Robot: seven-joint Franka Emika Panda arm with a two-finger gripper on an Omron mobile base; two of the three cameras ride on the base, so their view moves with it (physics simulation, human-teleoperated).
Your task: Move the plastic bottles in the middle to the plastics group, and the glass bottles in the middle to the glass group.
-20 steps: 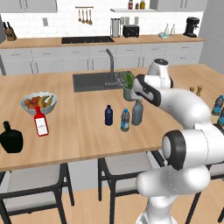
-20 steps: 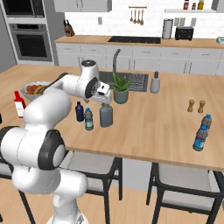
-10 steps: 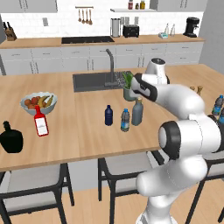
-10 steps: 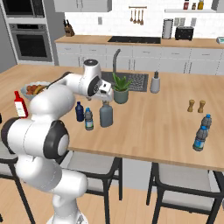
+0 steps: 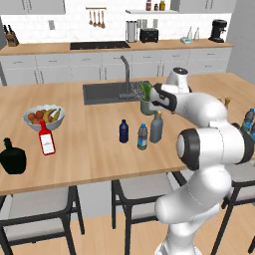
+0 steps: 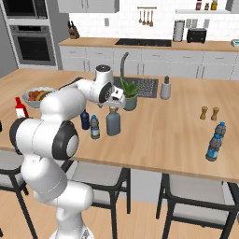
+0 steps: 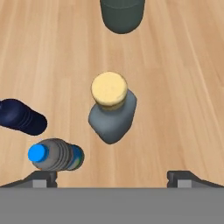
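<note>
Directly below the spread hand (image 7: 112,177), the tall dark grey cork-topped glass bottle (image 7: 112,114) is standing on the wooden tabletop (image 7: 183,87); descending off-centre is risking toppling it into the neighbouring dark blue-capped plastic bottle (image 7: 54,154).

A wooden counter (image 5: 99,149) holds a dark sink (image 5: 107,92). Behind the sink stand grey cabinets (image 5: 55,68) below a white tiled wall (image 5: 74,22). Dark stools (image 5: 37,206) sit before the counter.
</note>
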